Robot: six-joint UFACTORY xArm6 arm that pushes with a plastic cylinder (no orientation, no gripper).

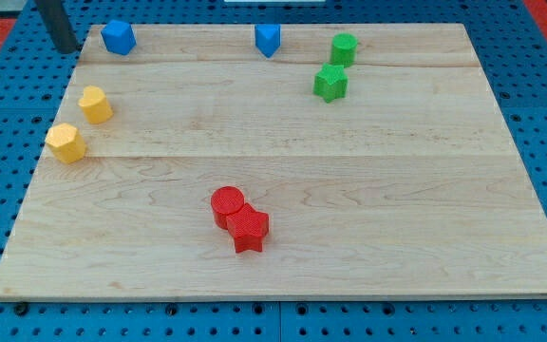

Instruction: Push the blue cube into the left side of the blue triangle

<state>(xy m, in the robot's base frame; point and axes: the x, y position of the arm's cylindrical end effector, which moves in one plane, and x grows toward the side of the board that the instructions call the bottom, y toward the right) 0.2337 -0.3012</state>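
The blue cube sits near the top left corner of the wooden board. The blue triangle sits at the top edge near the middle, well to the right of the cube, with bare board between them. My tip is at the board's top left corner, just left of the blue cube with a small gap, not touching it. The rod runs up out of the view's top.
A green cylinder and a green star stand right of the triangle. Two yellow blocks are near the left edge. A red cylinder touches a red star at the bottom middle.
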